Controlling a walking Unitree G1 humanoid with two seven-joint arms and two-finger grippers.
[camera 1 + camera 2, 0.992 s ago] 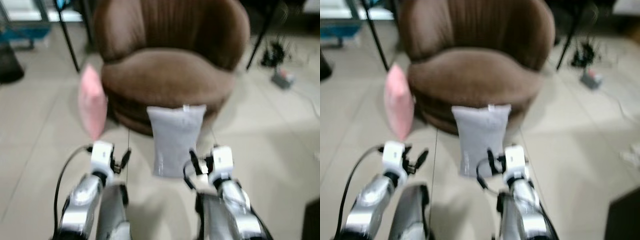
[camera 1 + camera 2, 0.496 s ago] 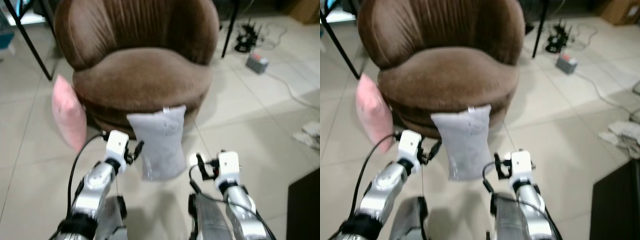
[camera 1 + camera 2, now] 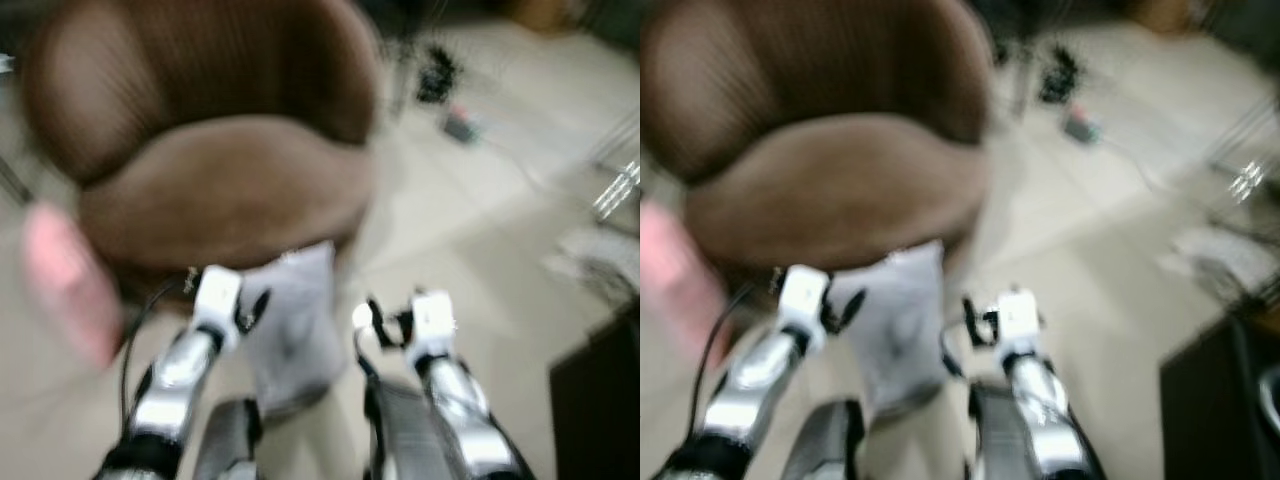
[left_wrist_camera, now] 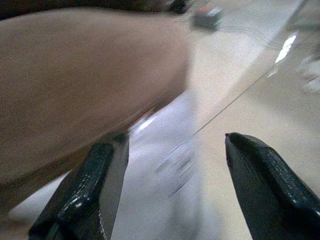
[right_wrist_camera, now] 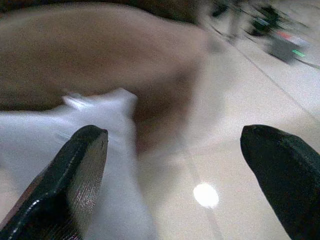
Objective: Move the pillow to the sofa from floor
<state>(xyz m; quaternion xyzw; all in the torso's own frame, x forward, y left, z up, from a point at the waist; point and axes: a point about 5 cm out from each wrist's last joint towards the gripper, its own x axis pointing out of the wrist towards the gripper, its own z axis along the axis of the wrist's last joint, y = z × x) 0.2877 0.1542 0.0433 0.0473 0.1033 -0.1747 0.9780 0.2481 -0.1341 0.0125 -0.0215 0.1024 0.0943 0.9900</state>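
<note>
Right now I see the grey pillow point(image 3: 292, 320) standing on the floor point(image 3: 480, 240), leaning against the brown sofa point(image 3: 215, 180). My left gripper point(image 4: 170, 185) and right gripper point(image 5: 175, 175) hover near it, fingers spread wide, holding nothing.

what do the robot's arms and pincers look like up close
Both arms are shiny silver tubes ending in white blocky wrist units. A black cable loops along the left arm and another by the right arm. The left pincer and right pincer each have two long, glossy black fingers with finely textured faces.
</note>
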